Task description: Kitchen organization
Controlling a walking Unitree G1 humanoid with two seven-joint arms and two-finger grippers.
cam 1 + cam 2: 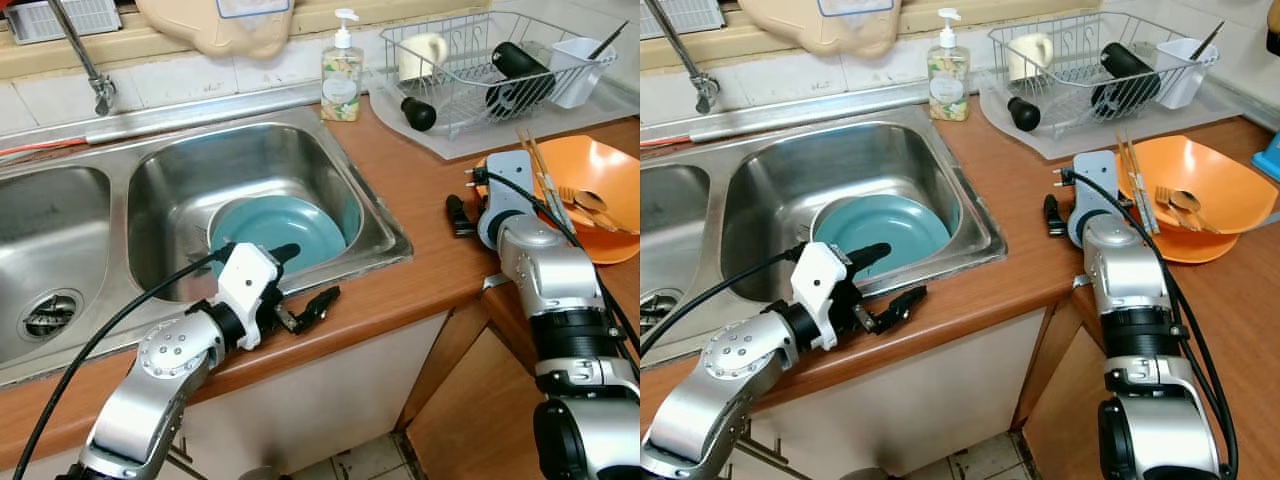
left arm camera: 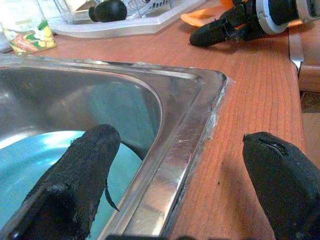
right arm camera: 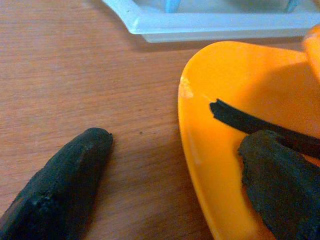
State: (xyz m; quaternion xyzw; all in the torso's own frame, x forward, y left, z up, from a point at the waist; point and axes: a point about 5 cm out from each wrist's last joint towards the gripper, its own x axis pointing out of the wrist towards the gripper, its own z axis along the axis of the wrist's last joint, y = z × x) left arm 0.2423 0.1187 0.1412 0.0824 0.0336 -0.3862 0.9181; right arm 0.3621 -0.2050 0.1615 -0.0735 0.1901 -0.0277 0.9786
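Note:
A teal plate (image 1: pixel 275 228) lies flat in the right basin of the steel sink (image 1: pixel 385 235). My left gripper (image 1: pixel 305 278) is open and straddles the sink's front rim. One of its fingers (image 2: pixel 85 170) is over the plate and the other is over the wooden counter. An orange bowl (image 1: pixel 590 170) on the counter at right holds chopsticks (image 1: pixel 540 170), a spoon (image 1: pixel 590 203) and a fork. My right gripper (image 3: pixel 175 142) is open at the bowl's left edge, one finger on the counter side and the other over the orange rim (image 3: pixel 210 150).
A wire dish rack (image 1: pixel 480 110) at the back right holds a black bottle, a cup and a white container. A soap bottle (image 1: pixel 341 80) stands behind the sink, the faucet (image 1: pixel 95 75) at back left. A cabinet door (image 1: pixel 480 410) is shut below the counter.

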